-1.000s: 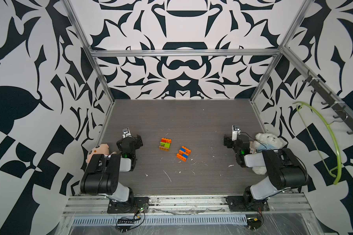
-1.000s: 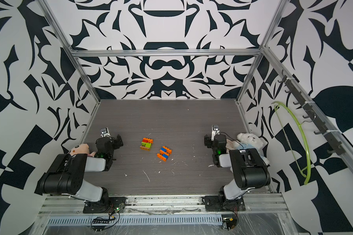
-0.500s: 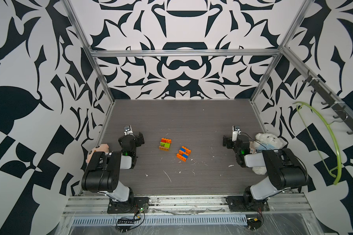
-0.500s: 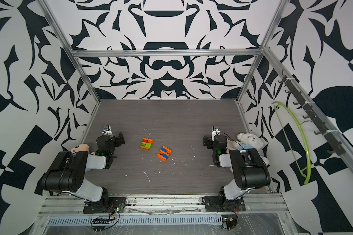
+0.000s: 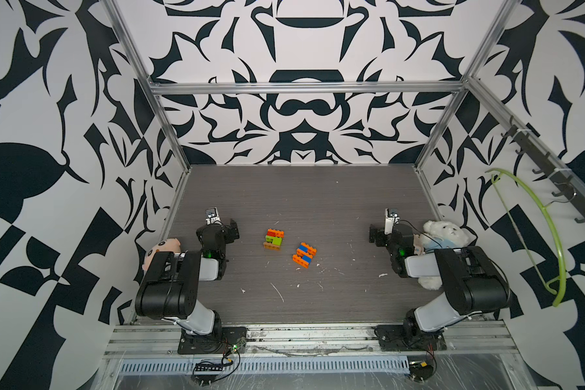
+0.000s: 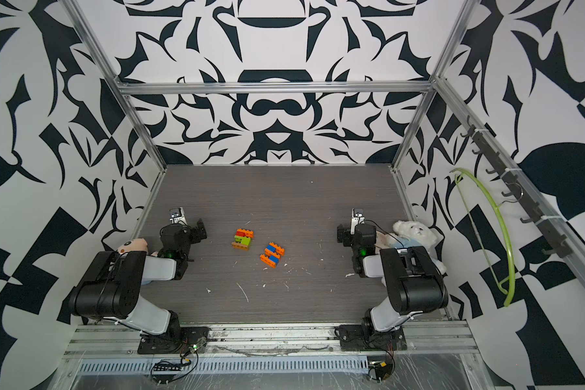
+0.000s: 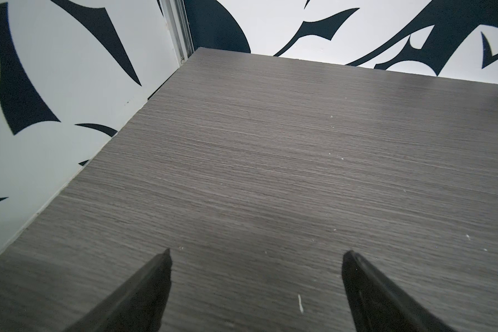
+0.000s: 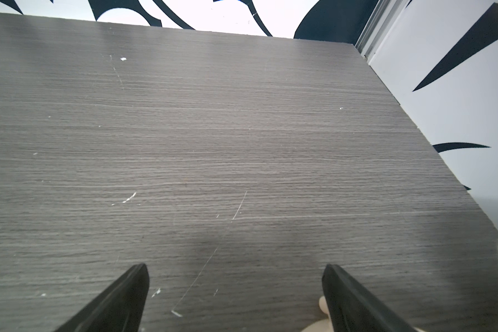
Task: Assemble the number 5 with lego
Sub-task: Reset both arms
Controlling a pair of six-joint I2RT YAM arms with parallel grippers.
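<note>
In both top views the lego point(image 5: 273, 240) lay in two neighbouring clumps at the middle of the bench point(image 5: 318, 202), well apart from either arm. The left wrist view showed the left gripper point(image 7: 256, 258) spread wide and empty over bare bench. The right wrist view showed the right gripper point(image 8: 235, 270) likewise released. Neither wrist camera saw the lego, so a poorly aimed reach might knock the clumps apart.

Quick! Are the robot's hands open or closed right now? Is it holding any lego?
Left hand: open, holding nothing.
Right hand: open, holding nothing.
</note>
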